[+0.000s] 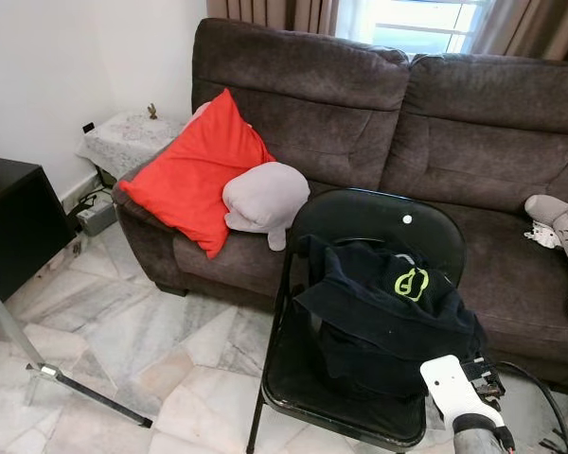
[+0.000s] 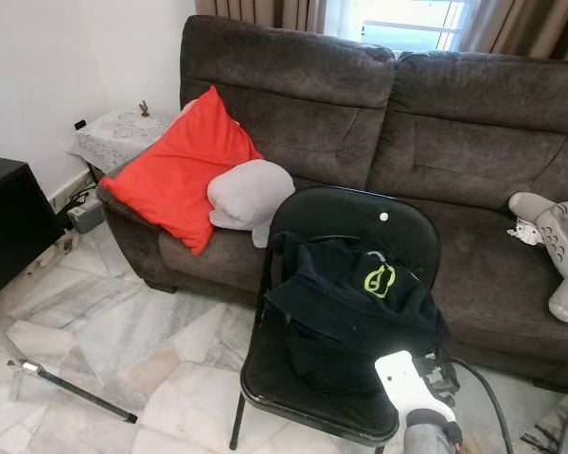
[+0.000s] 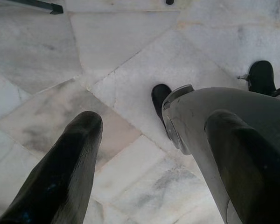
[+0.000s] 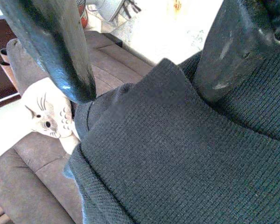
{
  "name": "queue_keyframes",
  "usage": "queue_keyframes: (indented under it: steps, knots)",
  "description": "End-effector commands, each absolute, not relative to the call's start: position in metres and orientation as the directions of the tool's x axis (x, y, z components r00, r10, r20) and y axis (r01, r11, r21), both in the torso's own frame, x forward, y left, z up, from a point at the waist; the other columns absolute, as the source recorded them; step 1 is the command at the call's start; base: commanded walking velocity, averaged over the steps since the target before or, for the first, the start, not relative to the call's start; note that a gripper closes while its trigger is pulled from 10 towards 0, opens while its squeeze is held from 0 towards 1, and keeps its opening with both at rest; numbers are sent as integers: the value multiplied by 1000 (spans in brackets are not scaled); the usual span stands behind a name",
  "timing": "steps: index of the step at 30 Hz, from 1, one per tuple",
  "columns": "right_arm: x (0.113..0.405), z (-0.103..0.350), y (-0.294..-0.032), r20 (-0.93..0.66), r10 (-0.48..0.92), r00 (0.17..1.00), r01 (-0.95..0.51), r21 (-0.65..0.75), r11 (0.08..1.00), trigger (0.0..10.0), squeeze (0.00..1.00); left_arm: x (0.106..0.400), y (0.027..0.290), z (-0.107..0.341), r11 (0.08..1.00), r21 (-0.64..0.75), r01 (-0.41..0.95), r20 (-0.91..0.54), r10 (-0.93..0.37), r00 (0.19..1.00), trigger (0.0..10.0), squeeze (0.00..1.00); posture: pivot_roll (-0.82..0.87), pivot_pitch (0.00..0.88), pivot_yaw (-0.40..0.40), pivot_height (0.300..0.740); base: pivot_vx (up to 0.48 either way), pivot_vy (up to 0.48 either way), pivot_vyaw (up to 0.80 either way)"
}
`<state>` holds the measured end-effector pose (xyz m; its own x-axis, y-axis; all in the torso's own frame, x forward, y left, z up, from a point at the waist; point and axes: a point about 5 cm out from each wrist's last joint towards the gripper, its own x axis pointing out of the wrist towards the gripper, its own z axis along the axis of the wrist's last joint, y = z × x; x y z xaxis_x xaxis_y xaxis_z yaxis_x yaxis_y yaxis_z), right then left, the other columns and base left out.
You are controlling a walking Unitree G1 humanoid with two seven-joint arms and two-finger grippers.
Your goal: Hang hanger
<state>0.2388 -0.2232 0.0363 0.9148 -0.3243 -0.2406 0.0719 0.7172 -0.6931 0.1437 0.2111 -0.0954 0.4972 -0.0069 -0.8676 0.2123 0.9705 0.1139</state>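
A dark navy garment (image 1: pixel 383 317) with a neon green logo lies heaped on a black folding chair (image 1: pixel 360 216) in front of the sofa. No hanger can be made out in the pile. My right arm (image 1: pixel 459 392) reaches in at the chair's front right corner, against the garment's edge. In the right wrist view my right gripper (image 4: pixel 149 88) is open, its two black fingers (image 4: pixel 60 51) spread over the dark knit fabric (image 4: pixel 177 158), which bulges up between them. My left gripper (image 3: pixel 156 119) hangs open above the marble floor.
A brown sofa (image 1: pixel 473 142) stands behind the chair with a red cushion (image 1: pixel 194 175), a grey plush (image 1: pixel 263 199) and a cat-like plush (image 1: pixel 563 232). On the left are a black cabinet (image 1: pixel 14 222) and a metal stand leg (image 1: pixel 85 392). A cable (image 1: pixel 540 392) trails at the right.
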Motion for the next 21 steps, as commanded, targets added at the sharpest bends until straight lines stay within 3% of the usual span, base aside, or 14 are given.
queue_keyframes:
  steps: [1, 8, 14, 21]
  knots:
    - [241, 40, -225, -220, -316, 923, 86, -683, 725, 10000, 0, 136, 211, -98, 973, 99, 207, -884, -9, 468, 10000, 0, 25, 10, -29, 740, 0, 0, 0]
    - [244, 50, -207, -177, -205, 962, 43, -647, 762, 10000, 0, 136, 210, -99, 973, 99, 207, -884, -9, 467, 10000, 0, 23, 11, -31, 740, 0, 0, 0]
    - [241, 51, -204, -159, -201, 967, 54, -641, 766, 10000, 0, 137, 210, -99, 974, 99, 206, -884, -9, 468, 10000, 0, 22, 11, -31, 740, 0, 0, 0]
    - [237, 77, -210, 34, -265, 964, 226, -634, 740, 10000, 0, 137, 210, -98, 973, 99, 208, -883, -10, 469, 10000, 0, 18, 9, -31, 740, 0, 0, 0]
